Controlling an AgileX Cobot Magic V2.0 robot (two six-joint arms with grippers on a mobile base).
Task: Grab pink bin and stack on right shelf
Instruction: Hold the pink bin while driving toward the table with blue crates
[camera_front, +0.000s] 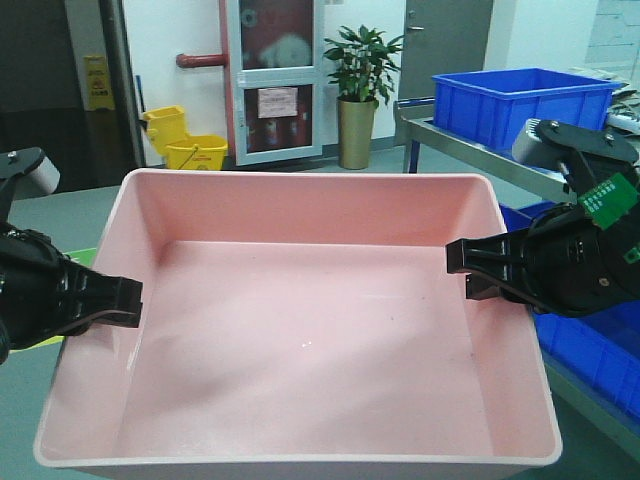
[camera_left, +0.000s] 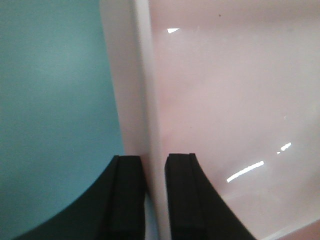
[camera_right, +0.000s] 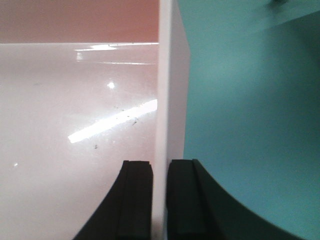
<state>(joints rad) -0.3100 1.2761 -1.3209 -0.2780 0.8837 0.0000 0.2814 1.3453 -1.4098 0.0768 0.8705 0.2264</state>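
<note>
The pink bin is a wide shallow pale-pink tub that fills the front view and is held up close to the camera. My left gripper is shut on its left rim, one finger inside and one outside, as the left wrist view shows on the pink wall. My right gripper is shut on the right rim; in the right wrist view its fingers clamp the thin wall. The grey metal right shelf is in view.
A ribbed blue crate stands on a grey metal rack at the right, with more blue crates below. A yellow mop bucket, a potted plant and a door stand at the back. Teal floor lies below.
</note>
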